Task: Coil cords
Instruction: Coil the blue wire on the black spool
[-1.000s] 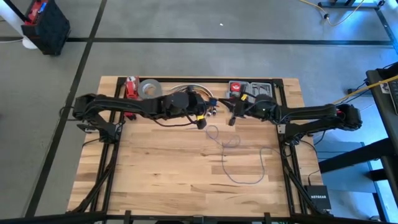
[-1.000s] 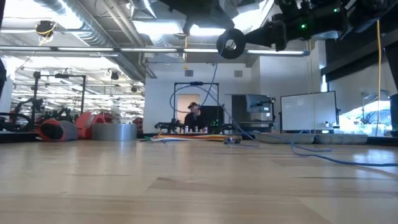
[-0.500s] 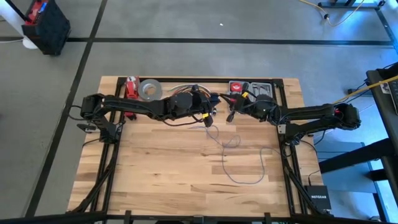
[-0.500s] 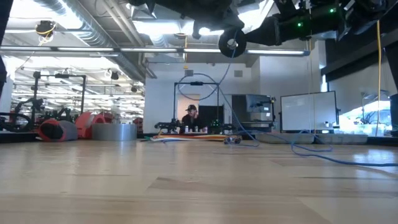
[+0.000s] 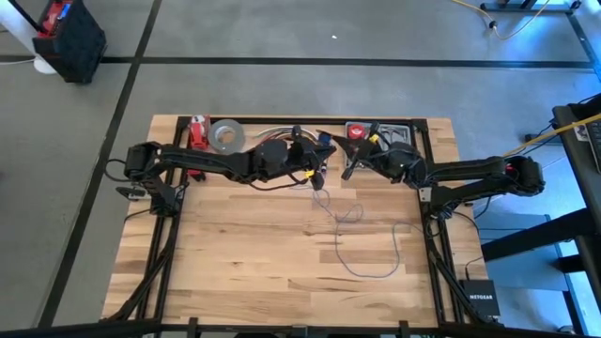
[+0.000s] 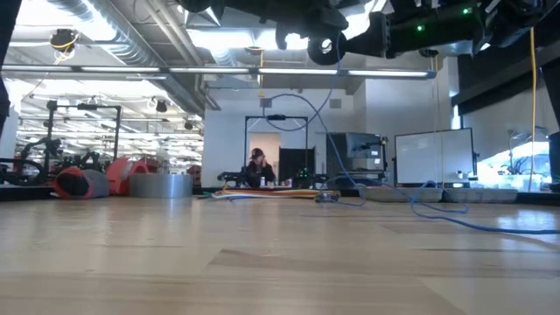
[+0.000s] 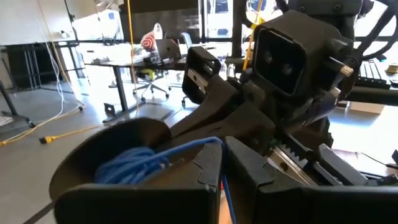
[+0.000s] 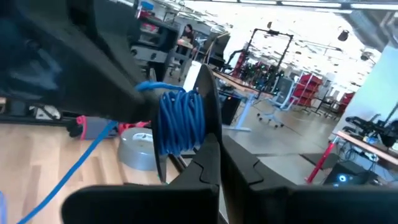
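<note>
- Two grippers meet above the table's far edge, just in front of the tool case: our left gripper is clenched on the blue cord and our right gripper on the rim of its black spool.
- Several blue turns are wound into a bundle between the two grippers, beside the tool case; the right wrist view shows it best.
- From the bundle, the loose remainder drops to the wood and sprawls in wide loops toward the table's near edge, well away from the tool case.
- To wind well, we judge each new turn should land beside the last, with light tension and the free length fed in slowly so the loops do not snag.
- Hidden: the fingertips' exact contact and the plug ends; the low view crops both arms.
</note>
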